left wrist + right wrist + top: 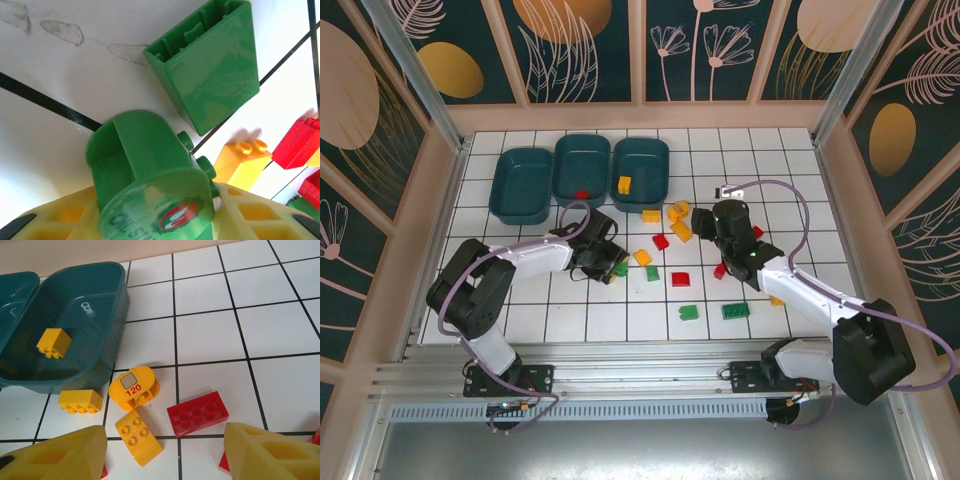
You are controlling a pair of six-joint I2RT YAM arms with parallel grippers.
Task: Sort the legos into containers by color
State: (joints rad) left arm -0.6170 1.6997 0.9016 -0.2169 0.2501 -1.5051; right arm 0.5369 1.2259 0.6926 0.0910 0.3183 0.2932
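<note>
**Round green piece between the left jaws, right jaws open by the yellows**

From the top camera I see three containers in a row at the far left of the worktop (800, 180). These are the left bin (520, 190), the middle bin (582, 160) with a red piece (582, 194) inside, and the right bin (642, 160) holding a yellow piece (624, 184). Loose legos lie scattered mid-worktop between the arms. The left gripper (608, 265) sits low among them, its jaws just showing at the wrist's right edge. The right gripper (708, 218) is just right of a yellow cluster, and its jaws are hard to make out here.

On the left wrist camera, the round green piece (150, 170) stands between the yellow fingers (55, 220). It is so close that its label blurs and runs off the bottom edge. I cannot tell whether the jaws pinch it or merely flank it. Just beyond lies a green brick (210, 65) on its side, hollow underside towards me. To the right are an orange brick (245, 162) and a red brick (300, 142) cut by the frame.

On the right wrist camera, the right jaws stand well apart and hold nothing. Beyond them lie a flat red brick (197, 412), a curved yellow brick (137, 435) and a round yellow piece (134, 386) marked 120. More red is half hidden behind the right finger.
</note>
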